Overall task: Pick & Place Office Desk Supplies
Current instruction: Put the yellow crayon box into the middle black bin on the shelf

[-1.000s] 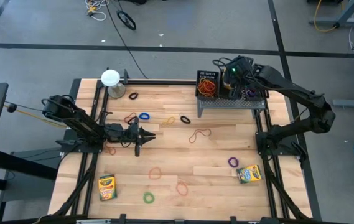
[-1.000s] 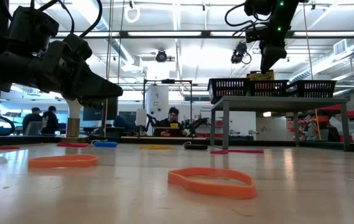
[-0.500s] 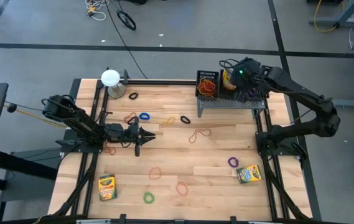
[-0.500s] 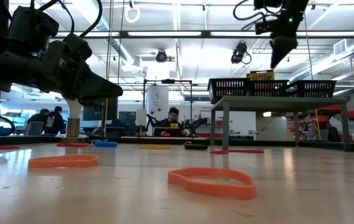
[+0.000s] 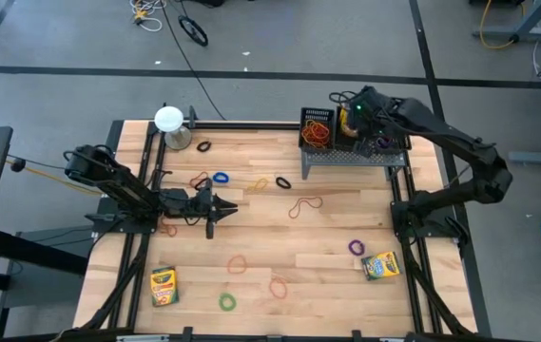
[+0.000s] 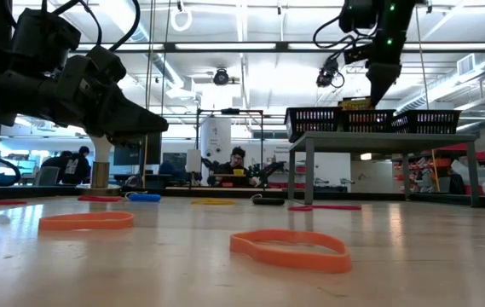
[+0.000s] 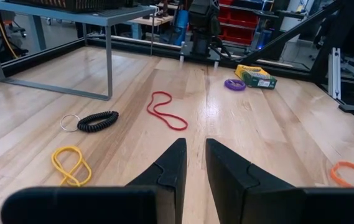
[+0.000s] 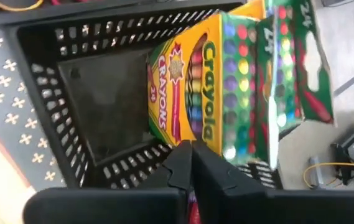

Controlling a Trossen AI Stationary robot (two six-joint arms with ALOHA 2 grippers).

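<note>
My right gripper (image 8: 192, 144) hangs shut over the black mesh rack (image 5: 370, 152) at the table's far right, pointing steeply down. Just beneath it a yellow-and-green crayon box (image 8: 189, 93) stands on edge in a rack compartment; I cannot tell whether the fingertips touch it. The compartment beside it holds a heap of rubber bands (image 5: 317, 130). My left gripper (image 7: 192, 155) waits low at the left, level, its fingers a narrow gap apart with nothing between them. Two more crayon boxes (image 5: 164, 285) (image 5: 380, 265) lie flat near the front edge.
Loose bands lie flat on the wood: red (image 5: 305, 204), purple (image 5: 356, 247), blue (image 5: 221, 178), yellow (image 5: 258, 185), orange (image 5: 237, 264), green (image 5: 227, 302), plus a black coil (image 5: 282, 181). A white round-topped object (image 5: 169, 121) stands at the far left corner.
My right gripper has shut its fingers above the rack. It swung a little toward the table's right edge and came back, rolling as it went. The crayon box in the rack has stayed where it was.
</note>
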